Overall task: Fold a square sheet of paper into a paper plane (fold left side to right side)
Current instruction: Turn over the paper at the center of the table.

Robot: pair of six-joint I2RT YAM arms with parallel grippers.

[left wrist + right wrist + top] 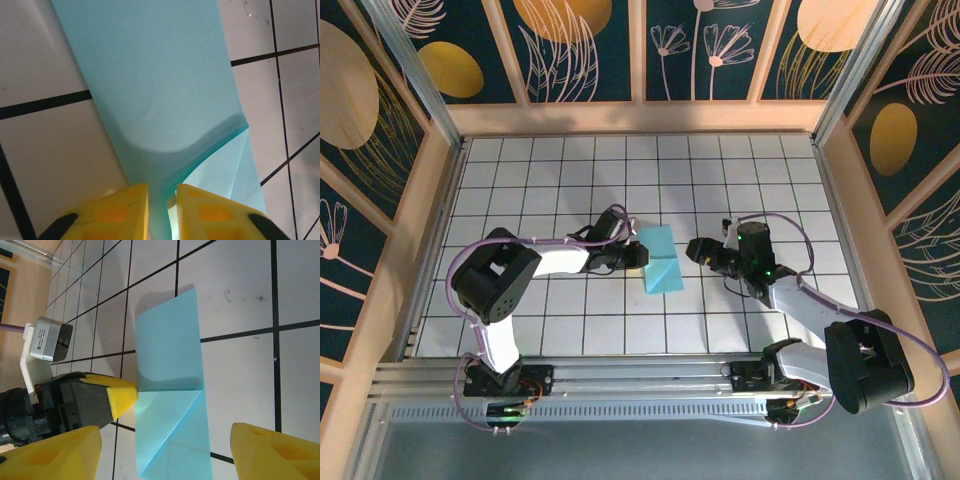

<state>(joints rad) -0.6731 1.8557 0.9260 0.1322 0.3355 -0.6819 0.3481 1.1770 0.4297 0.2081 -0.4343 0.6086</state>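
The light teal-blue sheet of paper [660, 260] lies on the tiled floor as a narrow folded strip, with a triangular fold showing in its near half [167, 425]. My left gripper [642, 255] sits at the strip's left edge, and its yellow fingers [120, 212] are still slightly apart at a raised layer of the paper [160, 75], which curves up off the layer beneath. My right gripper [695, 250] hangs open just right of the strip, touching nothing; in the right wrist view its fingertips [270, 450] stand wide on either side of the paper [170, 340].
The floor is white tiles with black lines [570, 180], closed in by wooden-framed patterned walls [640, 50]. An aluminium rail [620, 385] runs along the near edge by the arm bases.
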